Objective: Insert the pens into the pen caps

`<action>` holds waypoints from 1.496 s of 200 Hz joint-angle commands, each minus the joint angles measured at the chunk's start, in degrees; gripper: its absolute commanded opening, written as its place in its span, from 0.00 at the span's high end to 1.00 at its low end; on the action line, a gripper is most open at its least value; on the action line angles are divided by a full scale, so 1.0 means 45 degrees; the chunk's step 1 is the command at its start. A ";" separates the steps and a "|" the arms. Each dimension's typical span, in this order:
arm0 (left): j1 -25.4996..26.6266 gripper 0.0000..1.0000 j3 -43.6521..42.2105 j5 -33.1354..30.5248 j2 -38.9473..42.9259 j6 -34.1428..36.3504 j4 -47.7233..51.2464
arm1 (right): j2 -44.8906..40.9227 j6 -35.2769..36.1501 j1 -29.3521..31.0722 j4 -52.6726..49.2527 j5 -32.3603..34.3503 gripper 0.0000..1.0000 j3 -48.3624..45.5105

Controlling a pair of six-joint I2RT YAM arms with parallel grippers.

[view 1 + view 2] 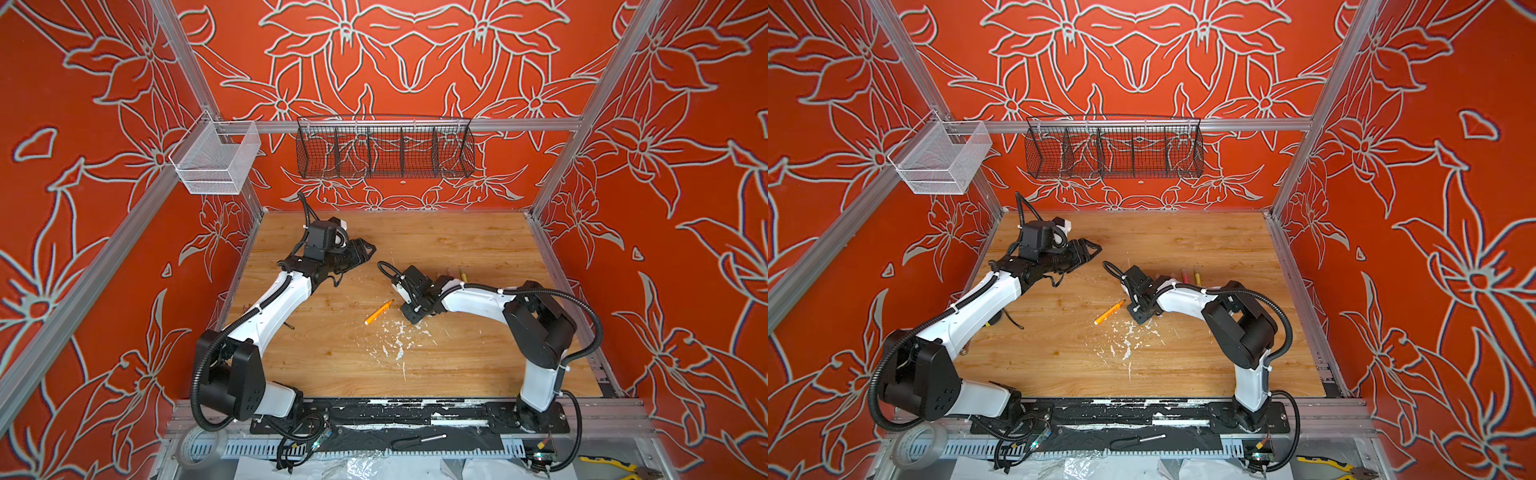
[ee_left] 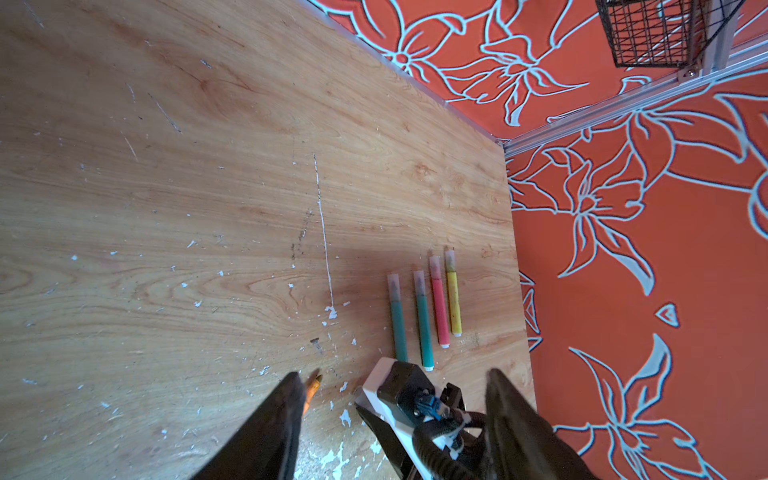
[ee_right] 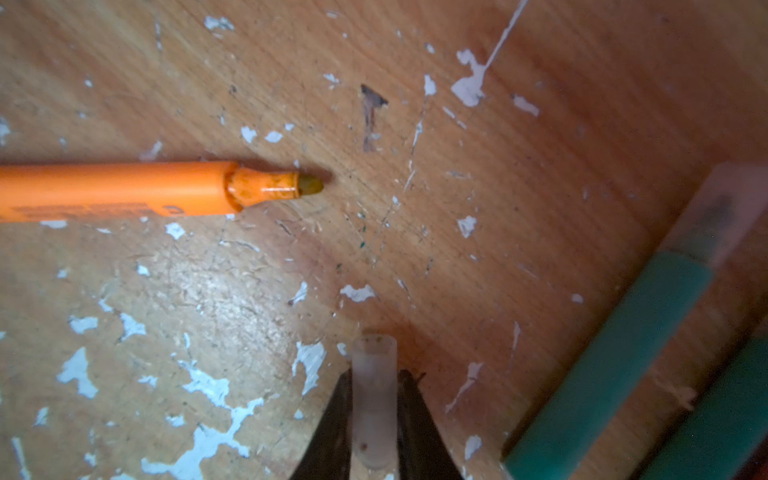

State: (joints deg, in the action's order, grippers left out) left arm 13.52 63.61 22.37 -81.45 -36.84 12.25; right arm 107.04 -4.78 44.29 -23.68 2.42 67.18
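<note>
Left gripper [image 1: 362, 250]: jaws wide apart, nothing in them, hangs over table [image 1: 457, 232]. Orange pen [image 1: 379, 311] lies flat in middle, tip bare, no cap yet. Right gripper [image 3: 374, 415] squeezes clear pen cap [image 3: 374, 357], near that tip, not touching. Further right, row of four pens [image 2: 424, 324], caps on. Looks like four done, one left.

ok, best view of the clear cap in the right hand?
Right wrist view: clear cap sits close up between the fingers of the right hand. Both top views and left wrist: hidden by that arm.
</note>
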 commanded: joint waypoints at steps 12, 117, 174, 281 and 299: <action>0.0004 0.33 -0.0133 0.0068 0.0429 0.0098 -0.0263 | 0.0053 -0.0129 -0.0102 -0.0229 -0.0319 0.73 0.0168; 0.0004 0.33 -0.0128 0.0053 0.0329 0.0097 -0.0261 | -0.0574 0.0359 -0.0313 -0.1372 -0.0032 0.61 -0.0319; 0.0004 0.33 -0.0133 0.0033 0.0324 0.0106 -0.0234 | -0.0292 0.0287 -0.0584 -0.1649 0.0349 0.62 0.0101; -0.0026 0.33 -0.0113 -0.0061 0.0317 0.0196 -0.0202 | 0.1105 0.0003 -0.0863 -0.1584 0.0462 0.63 0.1946; -0.0026 0.33 -0.0113 -0.0067 0.0307 0.0188 -0.0174 | 0.0962 -0.0061 -0.0861 -0.1672 0.0541 0.63 0.1880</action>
State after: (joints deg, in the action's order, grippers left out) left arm 13.52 63.61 22.15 -80.99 -36.77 12.25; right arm 111.42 -4.19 40.58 -29.63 3.86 74.54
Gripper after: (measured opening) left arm 0.675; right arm 0.371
